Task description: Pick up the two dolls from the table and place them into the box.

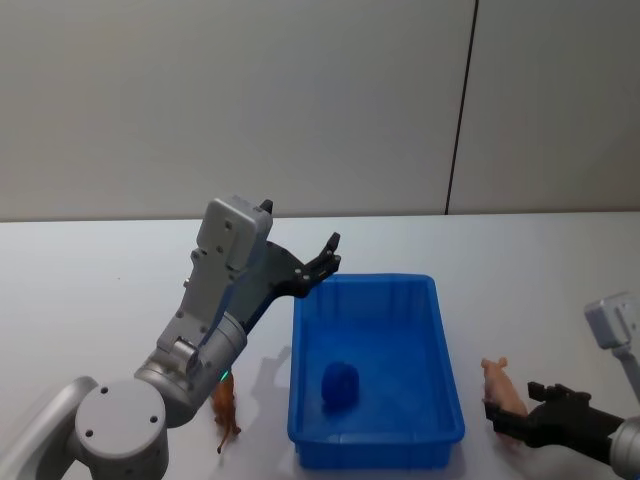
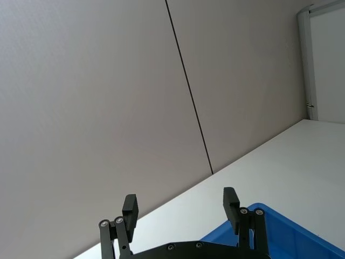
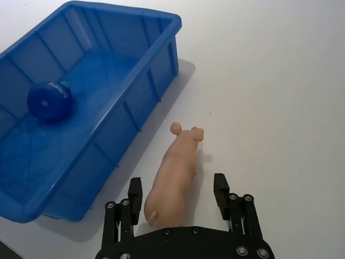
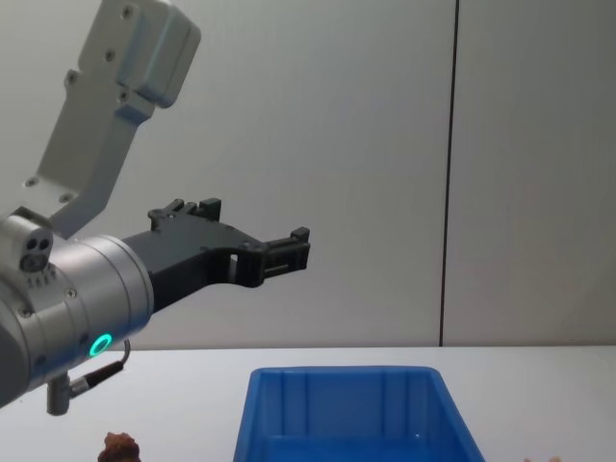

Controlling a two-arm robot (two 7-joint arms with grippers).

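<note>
Left gripper (image 2: 180, 200): raised near the far left corner of the box (image 1: 441, 330), fingers spread, nothing held (empty gap confirmed by wrist view). Right gripper (image 3: 178, 184): low over the table (image 1: 90, 280), fingers spread either side of the pink doll (image 3: 173, 171), which lies just right of the box and is not pinched. Brown doll (image 1: 226, 404): seen in head view on the table by the box's near left corner, partly hidden by left arm. Blue round obj. (image 3: 50, 100) noted inside box.

No legible txt anywhere. Small label on the blue ball (image 3: 49, 101) in the bin (image 3: 161, 65) was too blurred to read.
</note>
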